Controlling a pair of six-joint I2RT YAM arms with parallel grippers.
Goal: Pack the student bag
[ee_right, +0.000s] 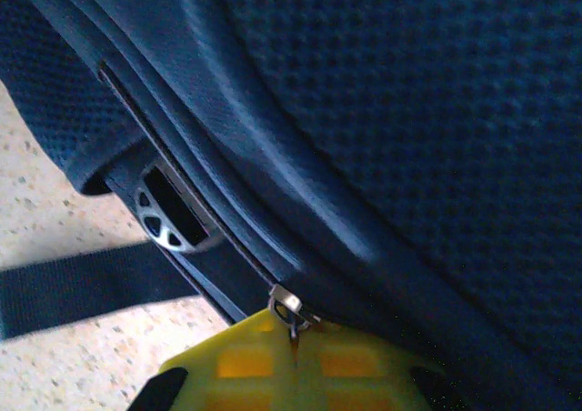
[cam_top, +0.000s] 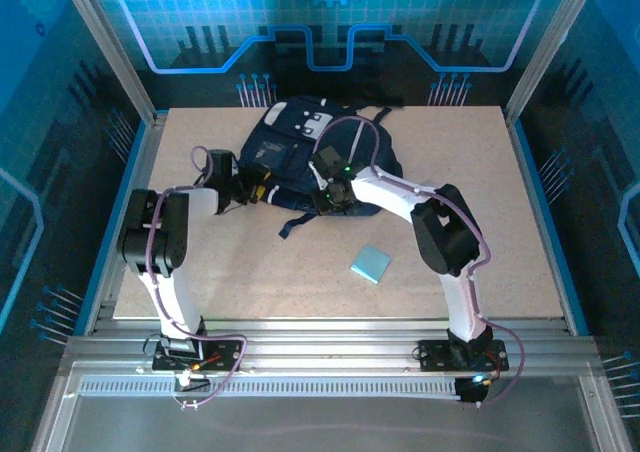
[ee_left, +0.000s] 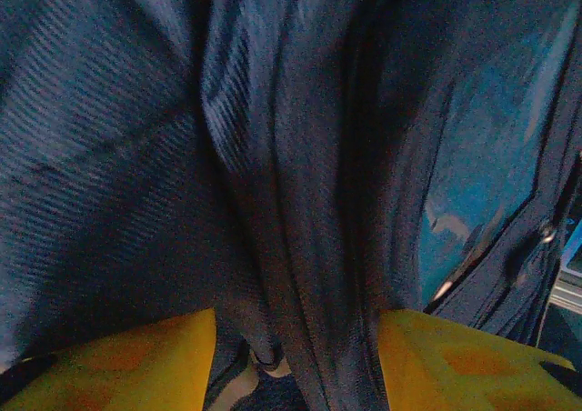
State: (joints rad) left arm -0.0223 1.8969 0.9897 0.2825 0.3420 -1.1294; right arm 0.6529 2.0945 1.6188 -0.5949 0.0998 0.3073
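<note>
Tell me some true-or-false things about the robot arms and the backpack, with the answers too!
1. The student bag lies on the table. True.
2. The right gripper pinches a zip pull on the bag. True.
3. The small light blue book is already inside the bag. False: it lies flat on the table, nearer the arm bases, apart from the bag.
4. The left gripper is holding a pencil. False: a fold of dark bag fabric sits between its yellow fingers, which stand apart.
5. Both grippers are at the bag. True.
</note>
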